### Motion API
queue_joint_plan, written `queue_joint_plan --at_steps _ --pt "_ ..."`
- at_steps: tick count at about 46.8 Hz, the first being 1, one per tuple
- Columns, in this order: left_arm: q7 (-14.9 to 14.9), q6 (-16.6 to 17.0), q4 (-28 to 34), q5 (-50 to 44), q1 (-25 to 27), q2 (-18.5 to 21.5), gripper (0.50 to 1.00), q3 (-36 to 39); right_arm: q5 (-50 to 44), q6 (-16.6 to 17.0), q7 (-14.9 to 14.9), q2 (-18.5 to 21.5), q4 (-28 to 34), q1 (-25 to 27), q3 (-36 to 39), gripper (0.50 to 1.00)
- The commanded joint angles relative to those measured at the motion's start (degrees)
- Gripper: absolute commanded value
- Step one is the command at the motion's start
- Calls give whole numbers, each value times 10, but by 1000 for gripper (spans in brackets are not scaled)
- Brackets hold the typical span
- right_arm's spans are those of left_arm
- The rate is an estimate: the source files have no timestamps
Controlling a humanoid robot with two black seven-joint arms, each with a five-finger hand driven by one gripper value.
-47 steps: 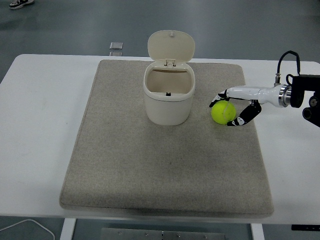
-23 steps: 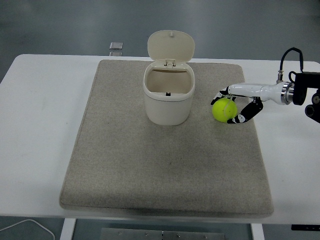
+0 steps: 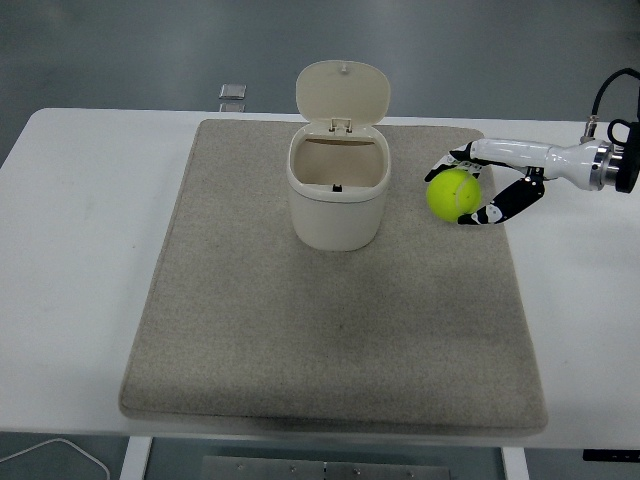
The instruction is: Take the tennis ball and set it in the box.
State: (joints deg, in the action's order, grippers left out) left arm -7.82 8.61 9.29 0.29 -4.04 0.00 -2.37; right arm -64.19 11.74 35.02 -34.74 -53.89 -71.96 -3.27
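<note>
A yellow-green tennis ball (image 3: 452,193) is held in my right hand (image 3: 466,190), whose fingers are curled around it from above and below. The ball hangs above the right side of the grey mat (image 3: 330,330). The box is a cream bin (image 3: 335,195) with its lid flipped up and open, standing at the back middle of the mat, to the left of the ball. The right arm comes in from the right edge. My left arm is out of view.
The white table (image 3: 80,250) carries the mat. A small grey object (image 3: 232,92) lies on the floor beyond the table's far edge. A white cable (image 3: 60,455) shows below the table at bottom left.
My right hand has lifted the ball off the mat and risen, with the arm drawing slightly toward the right edge.
</note>
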Motion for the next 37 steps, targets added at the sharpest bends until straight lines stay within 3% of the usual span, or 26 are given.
queue_joint_plan --at_steps 1,14,25,37 --pt "0 0 0 0 0 0 996 0 11 13 0 -2 -2 -7 14 500" --pt "1 0 0 0 0 0 996 0 29 80 0 -8 -28 -13 93 500" --pt "0 0 0 0 0 0 996 0 31 82 0 2 -69 -35 96 500" --pt "0 0 0 0 0 0 996 0 31 65 0 50 -68 -38 97 500"
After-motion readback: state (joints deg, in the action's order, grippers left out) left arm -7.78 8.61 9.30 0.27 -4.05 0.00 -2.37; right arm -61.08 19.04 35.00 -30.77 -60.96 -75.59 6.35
